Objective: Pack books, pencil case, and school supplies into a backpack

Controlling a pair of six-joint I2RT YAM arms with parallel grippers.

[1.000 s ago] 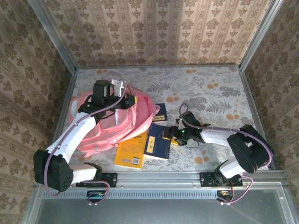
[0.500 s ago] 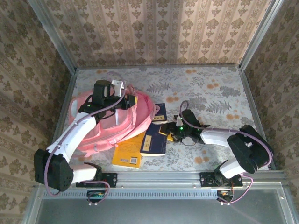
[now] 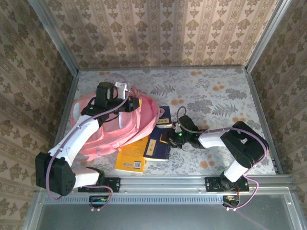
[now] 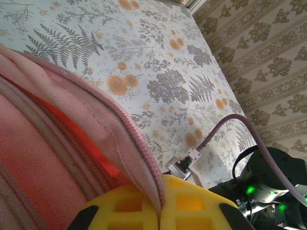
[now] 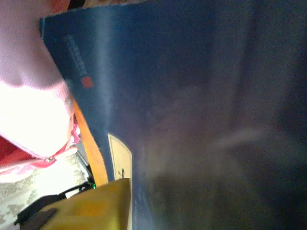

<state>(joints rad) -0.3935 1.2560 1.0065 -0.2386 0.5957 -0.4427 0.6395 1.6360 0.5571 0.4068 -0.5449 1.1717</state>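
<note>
Navy book (image 3: 157,144) slid left, overlapping yellow book (image 3: 131,157), right fingers (image 5: 91,211) at its edge

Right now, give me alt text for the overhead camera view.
On a floral table, the left gripper pinches the rim of a pink backpack; the right gripper is at the edge of a navy book overlapping a yellow book.

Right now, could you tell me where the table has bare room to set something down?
The far table stretch between backpack and right wall is bare. Crowded: the near middle, with yellow book, navy book and right gripper.
</note>
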